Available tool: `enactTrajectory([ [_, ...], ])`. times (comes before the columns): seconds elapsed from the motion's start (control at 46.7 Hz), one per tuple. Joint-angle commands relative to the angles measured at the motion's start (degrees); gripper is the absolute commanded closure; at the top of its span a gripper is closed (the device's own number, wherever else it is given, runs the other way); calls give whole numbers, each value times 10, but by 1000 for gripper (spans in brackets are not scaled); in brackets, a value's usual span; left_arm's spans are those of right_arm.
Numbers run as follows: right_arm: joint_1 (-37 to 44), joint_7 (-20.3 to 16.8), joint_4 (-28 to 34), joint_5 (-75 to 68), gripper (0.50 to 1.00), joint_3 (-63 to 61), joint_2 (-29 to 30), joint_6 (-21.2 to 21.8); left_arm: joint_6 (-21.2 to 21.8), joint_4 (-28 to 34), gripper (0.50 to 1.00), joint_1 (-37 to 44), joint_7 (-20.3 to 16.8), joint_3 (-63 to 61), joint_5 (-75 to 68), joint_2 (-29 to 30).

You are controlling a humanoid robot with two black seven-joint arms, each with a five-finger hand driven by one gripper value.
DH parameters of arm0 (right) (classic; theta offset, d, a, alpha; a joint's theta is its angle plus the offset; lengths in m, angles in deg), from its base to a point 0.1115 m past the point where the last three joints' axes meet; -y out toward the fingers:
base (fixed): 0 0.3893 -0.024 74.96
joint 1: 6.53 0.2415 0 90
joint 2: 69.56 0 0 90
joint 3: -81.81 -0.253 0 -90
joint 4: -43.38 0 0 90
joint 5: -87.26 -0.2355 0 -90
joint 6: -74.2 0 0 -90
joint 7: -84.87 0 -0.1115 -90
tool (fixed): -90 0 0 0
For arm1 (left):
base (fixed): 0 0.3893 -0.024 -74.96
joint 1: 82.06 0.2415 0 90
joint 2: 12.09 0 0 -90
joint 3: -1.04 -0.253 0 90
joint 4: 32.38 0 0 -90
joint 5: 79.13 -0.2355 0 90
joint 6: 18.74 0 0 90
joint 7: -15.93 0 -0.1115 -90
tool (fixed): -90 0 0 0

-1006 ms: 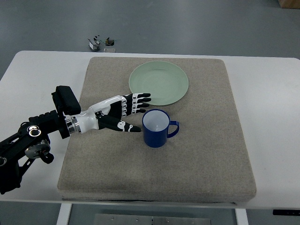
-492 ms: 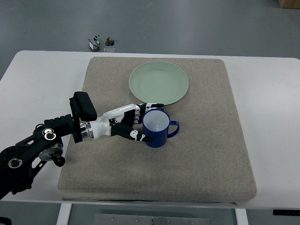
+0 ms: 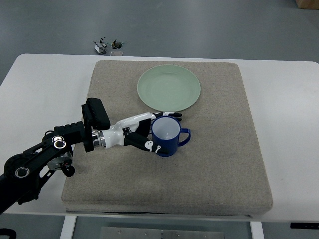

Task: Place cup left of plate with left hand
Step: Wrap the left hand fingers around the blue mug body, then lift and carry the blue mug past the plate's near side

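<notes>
At the frame's centre, the left hand (image 3: 149, 132) has its open fingers around the blue cup (image 3: 166, 136), which stands just below the green plate (image 3: 169, 88). Grasp isn't made yet; lifting and placing left of the plate remain.

Left arm enters from lower left, forearm angled up and right, wrist roughly level. Left hand (image 3: 142, 135) extended right, fingers (image 3: 172, 115) and thumb (image 3: 154, 148) curled apart as a clamp; contact looks made, hard to confirm. Right arm not visible.
</notes>
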Motion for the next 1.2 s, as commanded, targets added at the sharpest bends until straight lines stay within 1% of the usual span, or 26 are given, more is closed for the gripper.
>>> enactTrajectory([
  [0.0,0,0,0,0,566,0,0,0,0,0,546,1,0,0,0,0],
  [0.064,0,0,0,0,566,0,0,0,0,0,600,0,0,0,0,0],
  [0.107,0,0,0,0,566,0,0,0,0,0,611,1,0,0,0,0],
  [0.15,0,0,-1,0,566,0,0,0,0,0,641,1,0,0,0,1],
  [0.214,0,0,0,0,566,0,0,0,0,0,651,1,0,0,0,1],
  [0.257,0,0,0,0,566,0,0,0,0,0,673,1,0,0,0,1],
  [0.343,0,0,0,0,566,0,0,0,0,0,686,1,0,0,0,1],
  [0.364,0,0,0,0,566,0,0,0,0,0,696,1,-1,0,0,1],
  [0.471,0,0,0,0,566,0,0,0,0,0,788,0,-1,0,0,1],
  [0.578,0,0,0,0,566,0,0,0,0,0,868,1,-1,0,0,1],
  [0.599,0,0,0,0,566,0,0,0,0,0,876,1,-1,0,0,1],
  [0.664,0,0,0,0,566,0,0,0,0,-2,883,1,-1,0,0,1],
  [0.706,0,0,0,0,566,0,0,0,0,-4,909,1,-1,0,1,1],
  [0.856,0,0,0,0,566,0,0,0,0,-6,915,-10,-3,12,7,3],
  [0.878,0,0,0,0,566,0,0,0,0,-6,919,-13,-3,15,9,4],
  [0.92,0,0,0,0,566,0,0,0,0,-6,947,-21,-3,23,11,5],
  [1.006,0,0,0,0,566,0,0,0,0,-4,952,-26,-4,56,14,9],
  [1.07,0,0,-1,0,566,0,0,0,14,1,952,-28,-3,80,14,10],
  [1.092,0,0,0,0,566,0,0,0,19,4,958,-28,-4,86,15,11],
  [1.156,0,0,0,0,566,0,0,0,33,19,1000,-34,-4,106,17,11],
  [1.177,0,0,0,0,566,0,0,0,37,25,1000,-39,-4,112,17,11],
])
